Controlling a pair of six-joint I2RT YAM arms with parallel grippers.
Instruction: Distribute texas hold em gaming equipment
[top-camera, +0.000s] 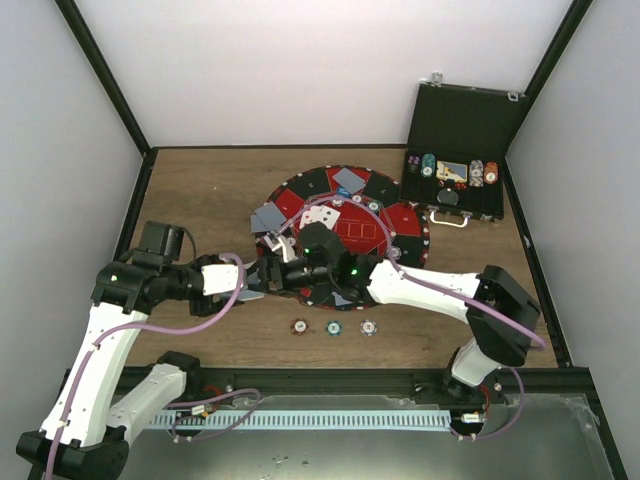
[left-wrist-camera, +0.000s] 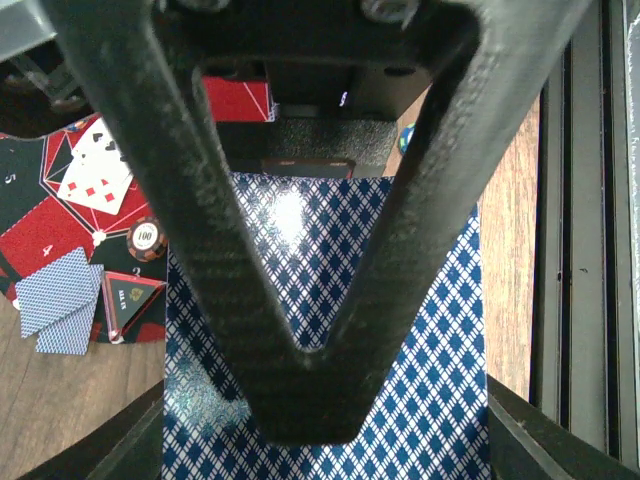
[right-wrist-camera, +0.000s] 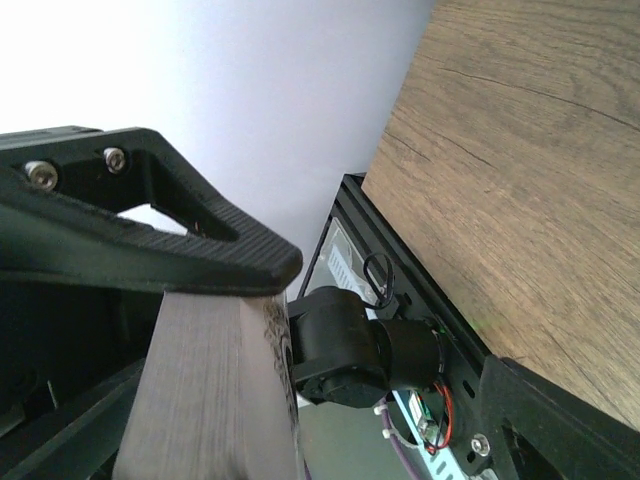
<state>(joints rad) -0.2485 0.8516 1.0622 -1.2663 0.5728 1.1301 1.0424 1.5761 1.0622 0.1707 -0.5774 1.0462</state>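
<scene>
A deck of blue diamond-backed cards (left-wrist-camera: 440, 380) fills the left wrist view, lying under the V-shaped upper finger (left-wrist-camera: 300, 300). My left gripper (top-camera: 262, 280) is shut on it at the mat's near left edge. My right gripper (top-camera: 284, 254) meets it there. In the right wrist view its upper finger (right-wrist-camera: 200, 250) rests on the end of the deck's grey side (right-wrist-camera: 200, 400), and the lower finger is hidden. Face-down cards (top-camera: 270, 217) and face-up cards (top-camera: 320, 215) lie on the mat. Three chips (top-camera: 334, 327) sit in a row on the wood in front.
The round red-and-black mat (top-camera: 395, 235) lies mid-table. The black case (top-camera: 460, 130) stands open at the back right, holding chip stacks (top-camera: 430, 165). In the left wrist view a chip marked 100 (left-wrist-camera: 146, 240) and face-down cards (left-wrist-camera: 60, 300) lie by the mat's edge.
</scene>
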